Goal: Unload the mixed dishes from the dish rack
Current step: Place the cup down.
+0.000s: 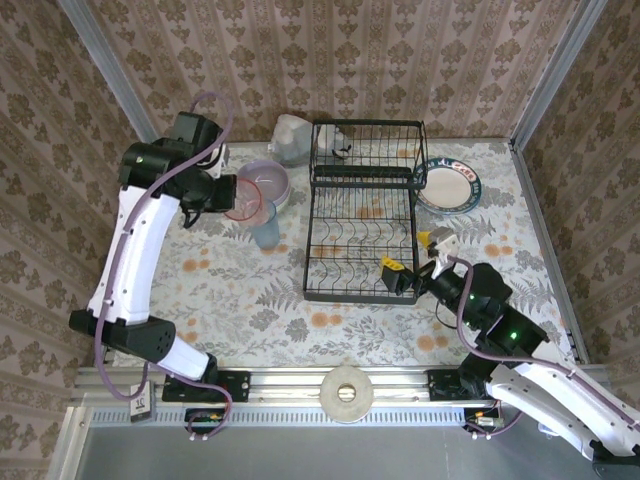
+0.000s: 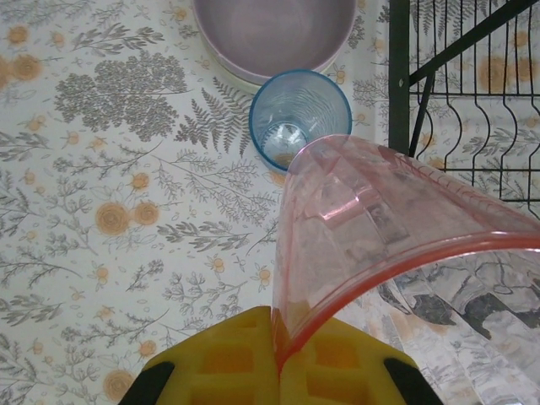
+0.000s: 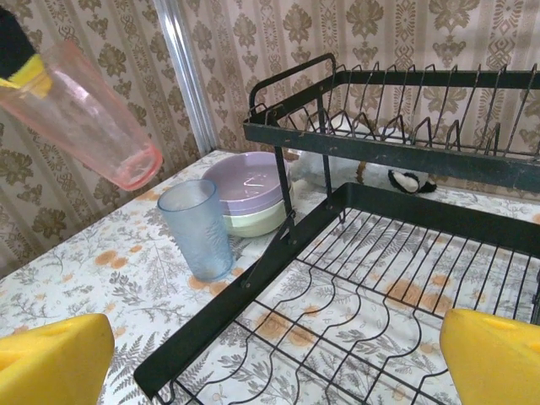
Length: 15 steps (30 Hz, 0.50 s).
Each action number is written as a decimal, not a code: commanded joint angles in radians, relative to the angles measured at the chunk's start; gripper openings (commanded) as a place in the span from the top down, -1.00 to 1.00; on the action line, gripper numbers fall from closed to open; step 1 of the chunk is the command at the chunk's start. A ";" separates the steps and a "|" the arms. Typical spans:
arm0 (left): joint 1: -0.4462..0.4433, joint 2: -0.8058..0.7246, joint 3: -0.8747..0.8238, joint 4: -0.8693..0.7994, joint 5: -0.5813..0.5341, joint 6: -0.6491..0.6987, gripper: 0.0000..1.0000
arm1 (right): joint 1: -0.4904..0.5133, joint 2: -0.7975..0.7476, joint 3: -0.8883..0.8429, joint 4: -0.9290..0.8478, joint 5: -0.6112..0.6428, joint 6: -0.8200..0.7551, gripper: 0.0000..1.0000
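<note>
My left gripper (image 1: 232, 195) (image 2: 278, 337) is shut on the rim of a pink tumbler (image 1: 247, 203) (image 2: 380, 228) (image 3: 84, 114), held tilted in the air left of the dish rack (image 1: 362, 210) (image 3: 405, 253). Just below the tumbler's base stands a grey-blue tumbler (image 1: 267, 228) (image 2: 299, 118) (image 3: 196, 228), upright on the table. Behind it a lavender bowl (image 1: 265, 181) (image 2: 274, 34) (image 3: 249, 181) sits nested in a pale green bowl (image 3: 253, 221). My right gripper (image 1: 410, 256) (image 3: 270, 371) is open at the rack's near right corner, nothing between its fingers.
A white plate with a dark patterned rim (image 1: 447, 187) lies on the table right of the rack. A grey-white lumpy object (image 1: 290, 138) (image 3: 329, 169) rests behind the rack's far left corner. Wallpapered walls close in the table on three sides.
</note>
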 commanded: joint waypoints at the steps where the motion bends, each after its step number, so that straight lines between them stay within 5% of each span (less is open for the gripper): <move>1: 0.019 0.017 0.012 0.035 0.038 0.028 1.00 | 0.010 -0.030 -0.011 -0.019 0.005 -0.019 -1.00; 15: 0.044 0.128 -0.019 0.076 0.040 0.050 1.00 | 0.037 -0.039 -0.037 -0.018 -0.030 -0.017 -1.00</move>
